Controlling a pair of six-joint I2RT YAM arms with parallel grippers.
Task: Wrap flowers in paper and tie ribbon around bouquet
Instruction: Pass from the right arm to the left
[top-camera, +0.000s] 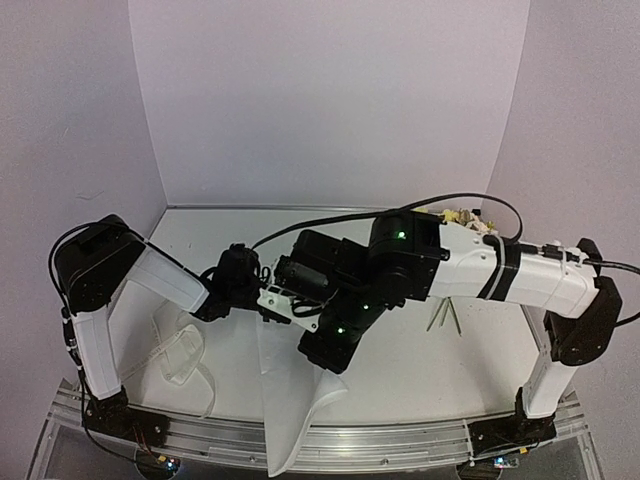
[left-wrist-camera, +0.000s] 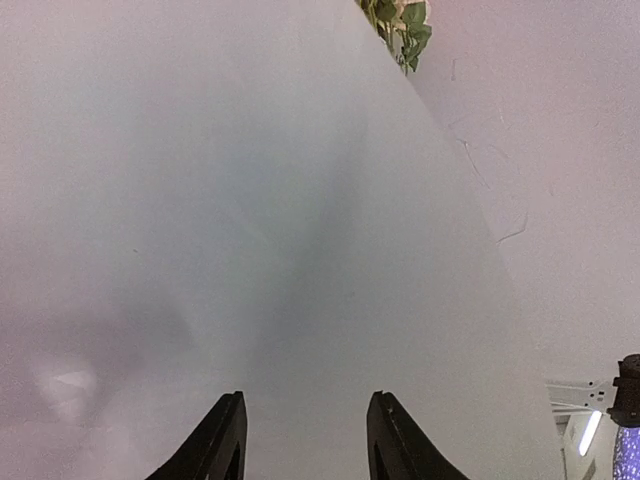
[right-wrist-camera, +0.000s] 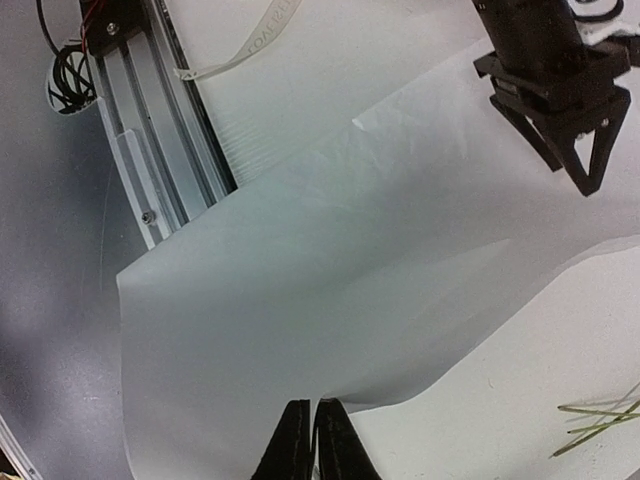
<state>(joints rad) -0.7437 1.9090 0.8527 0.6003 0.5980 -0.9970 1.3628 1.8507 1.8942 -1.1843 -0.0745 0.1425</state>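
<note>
The right gripper (right-wrist-camera: 312, 445) has its jaws pinched together on the paper (right-wrist-camera: 300, 270) edge; the left gripper (left-wrist-camera: 305, 445) hovers over the sheet, jaws apart.

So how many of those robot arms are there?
2. The left arm reaches in from the table's left, the right arm from its right; they meet over the paper. None seems hidden.

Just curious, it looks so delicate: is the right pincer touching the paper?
Touching. Right wrist view: the shut right pincer nips the paper's edge between its tips.
</note>
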